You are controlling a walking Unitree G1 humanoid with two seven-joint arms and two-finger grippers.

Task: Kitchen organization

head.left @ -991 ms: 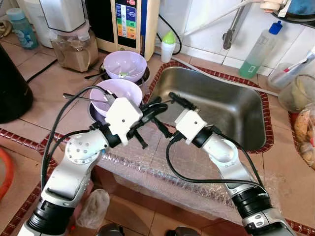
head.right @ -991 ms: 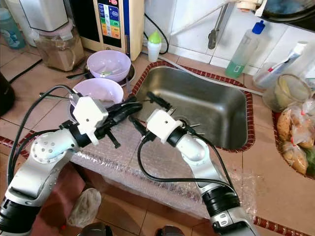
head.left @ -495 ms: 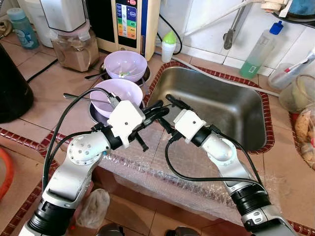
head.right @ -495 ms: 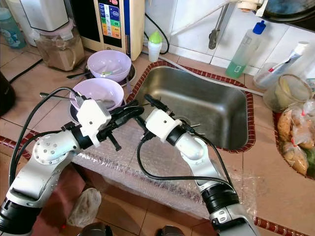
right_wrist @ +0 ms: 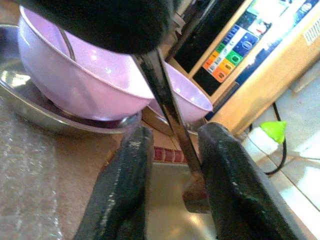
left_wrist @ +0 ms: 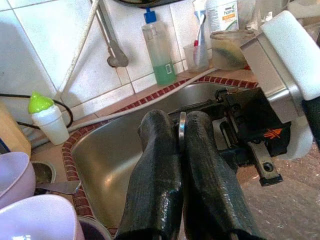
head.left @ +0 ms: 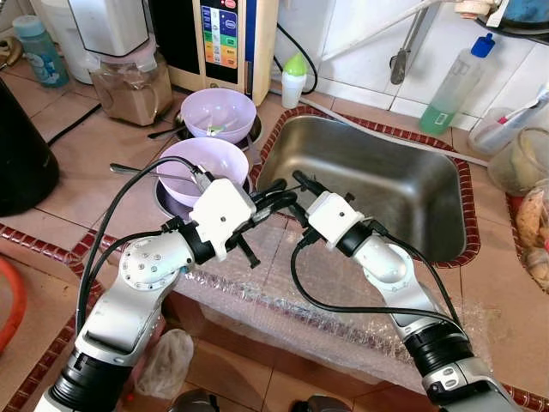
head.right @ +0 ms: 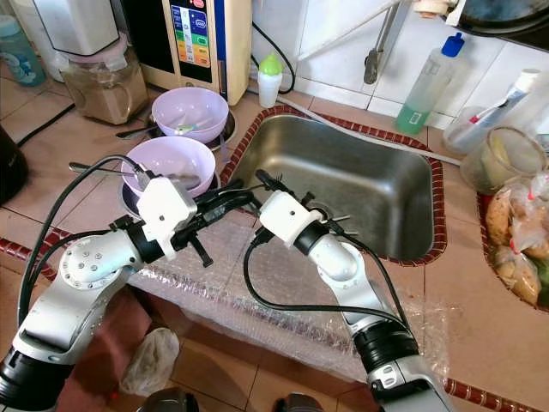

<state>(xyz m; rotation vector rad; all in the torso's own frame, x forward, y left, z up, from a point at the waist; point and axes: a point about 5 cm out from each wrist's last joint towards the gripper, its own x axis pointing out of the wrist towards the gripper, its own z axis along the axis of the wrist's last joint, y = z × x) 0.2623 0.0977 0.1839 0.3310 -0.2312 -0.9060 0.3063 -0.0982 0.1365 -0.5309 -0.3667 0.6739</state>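
Observation:
A thin metal utensil (left_wrist: 182, 130) sits pinched edge-on between the black fingers of my left gripper (head.left: 286, 197), which is shut on it beside the sink's left rim. My right gripper (head.left: 300, 182) faces the left one, almost touching it. Its fingers (right_wrist: 125, 170) stand open on either side of the utensil's handle (right_wrist: 170, 110), with a gap on one side. Two purple bowls lie just behind: the near one (head.left: 202, 161) rests in a steel dish, the far one (head.left: 219, 113) holds scraps. The steel sink (head.left: 377, 184) is to the right.
Bubble wrap (head.left: 326, 296) covers the counter edge under both arms. A control-panel appliance (head.left: 227, 39), a blender jar (head.left: 129, 81), a green-capped bottle (head.left: 294, 79) and a soap bottle (head.left: 450, 86) line the back wall. A black vessel (head.left: 21, 146) stands at left.
Both grippers have drawn a little closer together by the sink's left rim, the left one edging right with the utensil in it. The bowls have not moved.

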